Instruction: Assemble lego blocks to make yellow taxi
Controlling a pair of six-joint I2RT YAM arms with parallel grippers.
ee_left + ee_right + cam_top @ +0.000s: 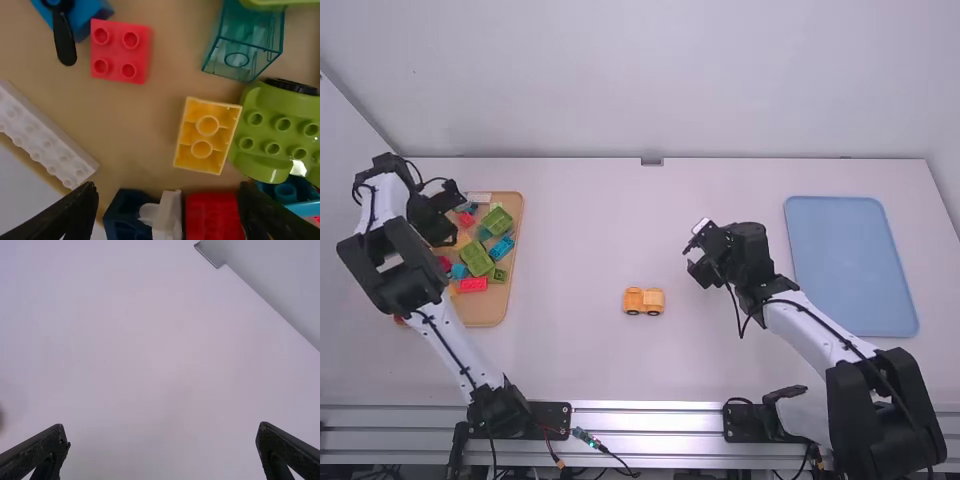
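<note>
Wooden tray, from where I stand, beneath the left claw, whose fingers are wide apart and empty; right claw, likewise spread and empty, well apart; part-built yellow taxi between the claws, nearer the right; green wheeled block outside the left claw's gap; yellow brick beside it, hollow side up, the likely pick: best centred between the fingertips, pinched squarely clear of the green wheeled block, then turned over before pressing on
</note>
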